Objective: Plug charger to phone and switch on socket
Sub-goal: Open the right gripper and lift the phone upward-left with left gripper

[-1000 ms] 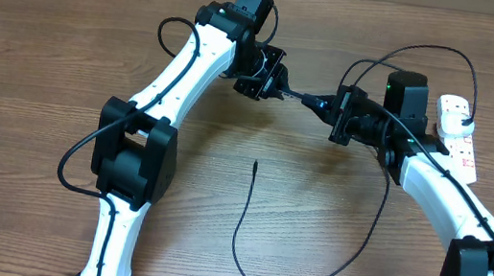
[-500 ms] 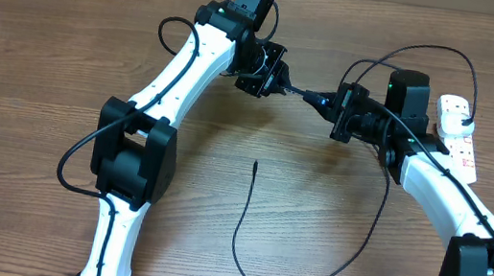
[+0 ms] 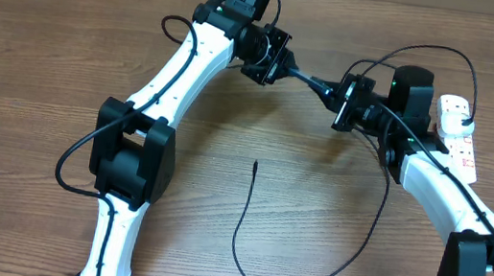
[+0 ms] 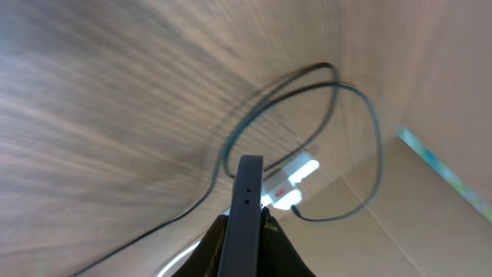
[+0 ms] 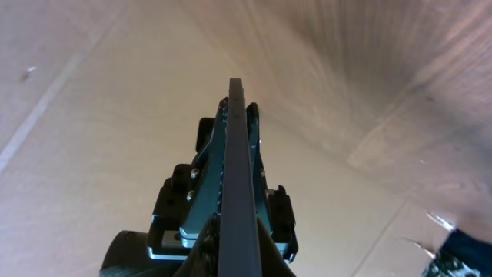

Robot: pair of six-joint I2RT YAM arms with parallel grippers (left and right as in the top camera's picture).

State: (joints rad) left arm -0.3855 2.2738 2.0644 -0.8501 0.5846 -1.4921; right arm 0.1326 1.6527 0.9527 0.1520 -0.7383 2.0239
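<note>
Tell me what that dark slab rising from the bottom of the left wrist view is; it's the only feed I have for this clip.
Observer: It's the phone, seen edge-on. In the overhead view, the left gripper holds one end of it up off the table.
Operator: Is the other end free?
Observer: No, the right gripper is clamped on it, so the phone spans the gap between the two arms.
Operator: Is the cable plugged in?
Observer: No. The charger's connector tip lies loose on the wood, apart from the phone and nearer the robot's bases.
</note>
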